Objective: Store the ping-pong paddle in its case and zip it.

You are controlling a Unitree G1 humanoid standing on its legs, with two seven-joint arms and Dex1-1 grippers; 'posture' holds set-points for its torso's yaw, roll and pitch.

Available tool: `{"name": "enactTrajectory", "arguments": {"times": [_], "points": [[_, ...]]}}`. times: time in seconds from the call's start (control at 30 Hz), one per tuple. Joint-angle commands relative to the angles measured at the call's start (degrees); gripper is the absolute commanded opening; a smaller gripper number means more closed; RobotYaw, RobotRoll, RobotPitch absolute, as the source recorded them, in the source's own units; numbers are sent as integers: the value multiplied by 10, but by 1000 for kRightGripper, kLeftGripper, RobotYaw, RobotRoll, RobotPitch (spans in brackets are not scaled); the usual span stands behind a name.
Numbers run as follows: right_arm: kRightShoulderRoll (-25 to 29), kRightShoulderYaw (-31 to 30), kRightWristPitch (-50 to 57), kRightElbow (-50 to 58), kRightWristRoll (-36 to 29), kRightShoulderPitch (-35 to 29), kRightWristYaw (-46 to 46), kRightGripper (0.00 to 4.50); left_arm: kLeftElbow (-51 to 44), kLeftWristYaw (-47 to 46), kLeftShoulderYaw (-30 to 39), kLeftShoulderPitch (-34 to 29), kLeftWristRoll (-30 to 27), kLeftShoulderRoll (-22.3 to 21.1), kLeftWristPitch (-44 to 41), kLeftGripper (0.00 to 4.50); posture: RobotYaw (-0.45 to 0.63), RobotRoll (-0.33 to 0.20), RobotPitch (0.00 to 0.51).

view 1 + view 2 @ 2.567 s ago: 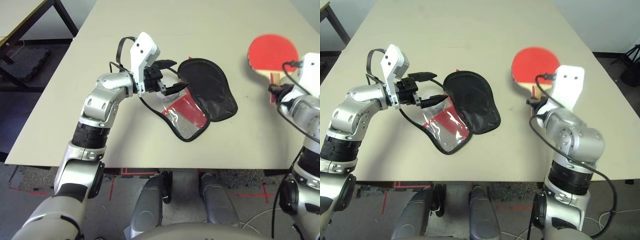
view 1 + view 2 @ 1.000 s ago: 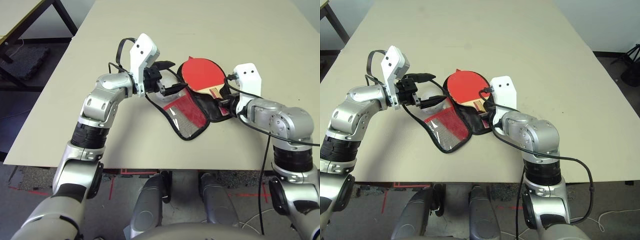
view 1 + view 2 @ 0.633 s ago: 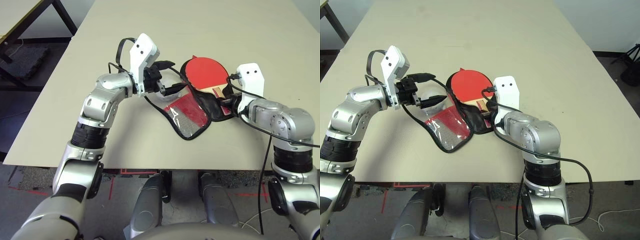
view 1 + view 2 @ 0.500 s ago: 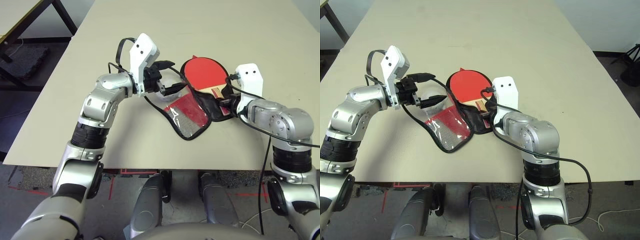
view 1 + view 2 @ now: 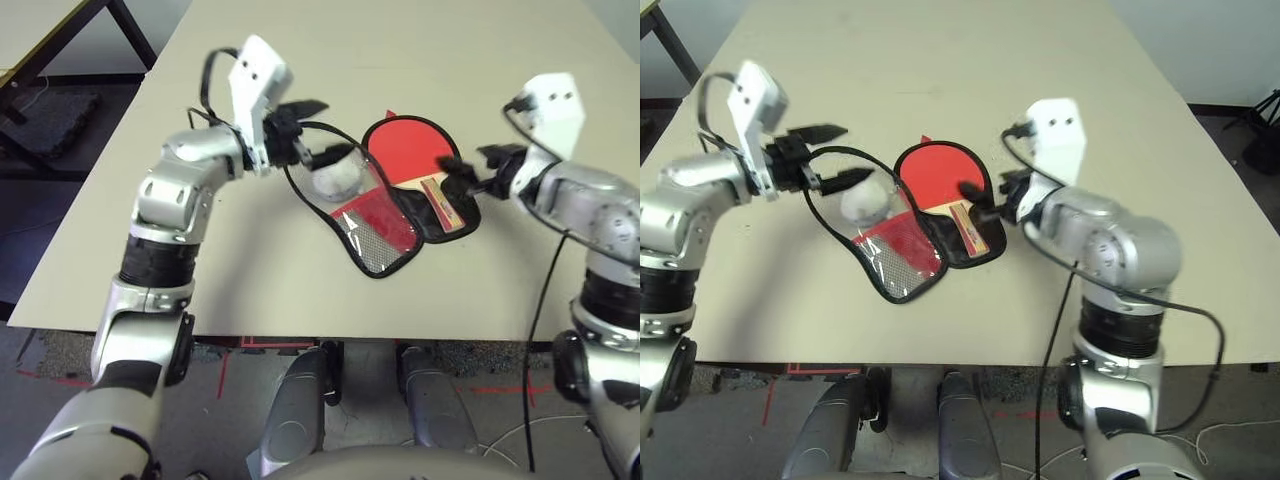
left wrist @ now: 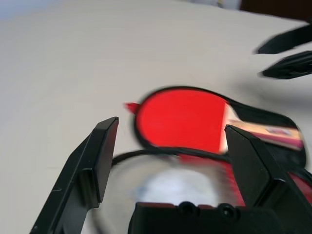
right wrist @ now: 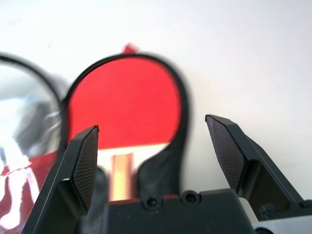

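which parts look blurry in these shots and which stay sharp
Left eye view: left gripper and right gripper smeared, ping-pong paddle and case crisp. Left wrist view: paddle and case soft, fingers sharp. Right wrist view: case edge blurred.

I can't read any lettering from here. The open case (image 5: 385, 215) has white marks on its red flap, too small and blurred to make out, and the paddle (image 5: 410, 155) carries no readable print.
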State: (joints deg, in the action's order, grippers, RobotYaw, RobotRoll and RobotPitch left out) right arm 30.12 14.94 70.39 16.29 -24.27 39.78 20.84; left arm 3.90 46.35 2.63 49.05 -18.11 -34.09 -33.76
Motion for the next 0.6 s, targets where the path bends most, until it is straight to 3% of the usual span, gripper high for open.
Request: {"name": "enactTrajectory", "arguments": {"times": [0.03,0.17,0.37,0.6], "points": [[23,8,-35,-24,5,-19,12,4487,27,-2,20,-10,-5,-26,-28,4500,-21,0,221],[32,6,-57,-40,6,-23,9,4487,13,6,32,-82,-16,-57,-69,4500,-15,0,217],[30,0,-64,-41,4,-24,7,4487,-35,8,13,-131,-49,-38,-127,4500,-23,0,212],[32,5,-64,-38,3,-28,3,4487,-86,3,7,-132,-94,-7,-185,4500,-37,0,212]]}}
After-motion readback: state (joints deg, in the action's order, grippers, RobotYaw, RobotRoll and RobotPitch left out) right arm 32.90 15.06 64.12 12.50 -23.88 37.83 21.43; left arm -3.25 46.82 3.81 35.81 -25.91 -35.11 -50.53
